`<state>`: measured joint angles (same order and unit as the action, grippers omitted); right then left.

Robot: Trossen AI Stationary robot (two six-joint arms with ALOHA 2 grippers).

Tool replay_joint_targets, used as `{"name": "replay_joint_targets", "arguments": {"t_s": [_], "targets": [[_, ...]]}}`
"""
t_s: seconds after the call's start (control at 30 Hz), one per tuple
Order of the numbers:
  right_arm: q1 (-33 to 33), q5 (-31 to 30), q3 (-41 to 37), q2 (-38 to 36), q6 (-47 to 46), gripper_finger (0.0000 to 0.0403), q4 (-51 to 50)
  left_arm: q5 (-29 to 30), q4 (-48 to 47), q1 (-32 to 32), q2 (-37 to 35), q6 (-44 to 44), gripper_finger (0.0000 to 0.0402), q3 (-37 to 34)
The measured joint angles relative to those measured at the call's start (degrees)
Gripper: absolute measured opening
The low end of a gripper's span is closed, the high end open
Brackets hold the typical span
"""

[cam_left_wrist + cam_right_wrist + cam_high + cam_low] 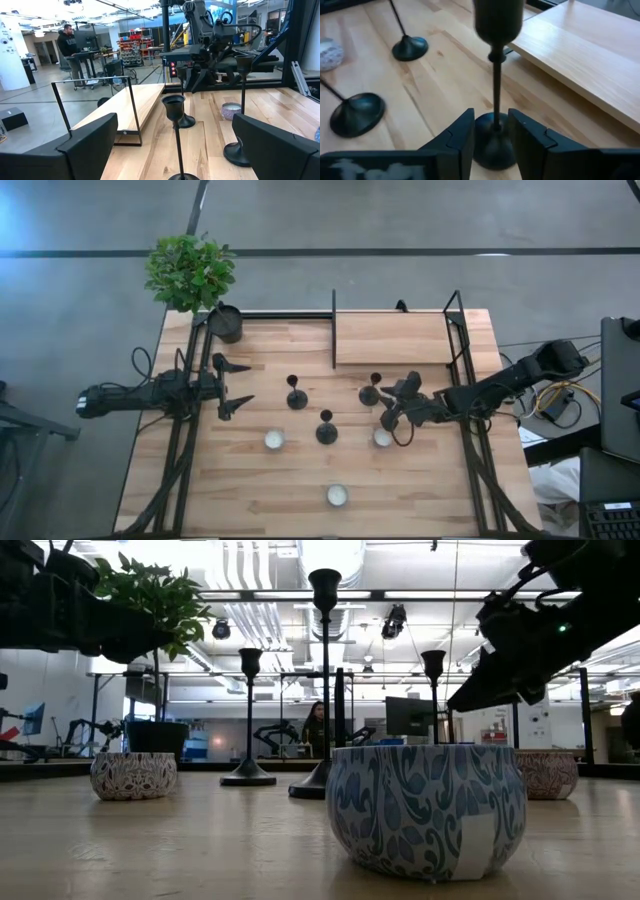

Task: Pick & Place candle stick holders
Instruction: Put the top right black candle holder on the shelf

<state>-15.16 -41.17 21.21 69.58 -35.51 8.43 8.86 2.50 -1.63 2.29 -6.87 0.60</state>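
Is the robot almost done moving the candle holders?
Not yet. All three candle stick holders stand on the table, none on the raised wooden shelf. The right hand is just short of the stem of the rightmost holder, not lifting. The middle holder and left holder wait. The left hand waits open.

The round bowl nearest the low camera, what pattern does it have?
The bowl has blue swirling leaf shapes on white, clearest in the low view.

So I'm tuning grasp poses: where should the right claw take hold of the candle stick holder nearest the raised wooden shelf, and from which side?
Grip the thin upright stem low down, just above the round base, coming in level from the right arm's side. The candle stick holder stands upright, and the right claw has its partly open fingers pointed at that stem, not yet around it. The left claw waits open at the left.
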Motion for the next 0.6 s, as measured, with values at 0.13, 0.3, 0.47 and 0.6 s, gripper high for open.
{"name": "replay_joint_targets", "arguments": {"t_s": [0.13,0.3,0.47,0.6], "targets": [[1.21,0.00,0.00,2.98,0.66,0.0132,3.82,-0.01,0.00,0.00,0.00,0.02,0.0399,0.02],[2.34,-0.73,0.64,5.37,2.62,0.0128,5.64,0.00,0.00,0.00,0.00,0.02,0.0399,0.00],[3.47,-1.03,2.31,6.71,4.46,0.0111,5.67,-0.01,0.00,0.00,0.02,0.02,0.0399,0.02],[4.16,-1.03,3.69,7.15,7.33,0.0099,5.55,-0.01,0.00,0.01,0.02,0.02,0.0399,0.01]]}}
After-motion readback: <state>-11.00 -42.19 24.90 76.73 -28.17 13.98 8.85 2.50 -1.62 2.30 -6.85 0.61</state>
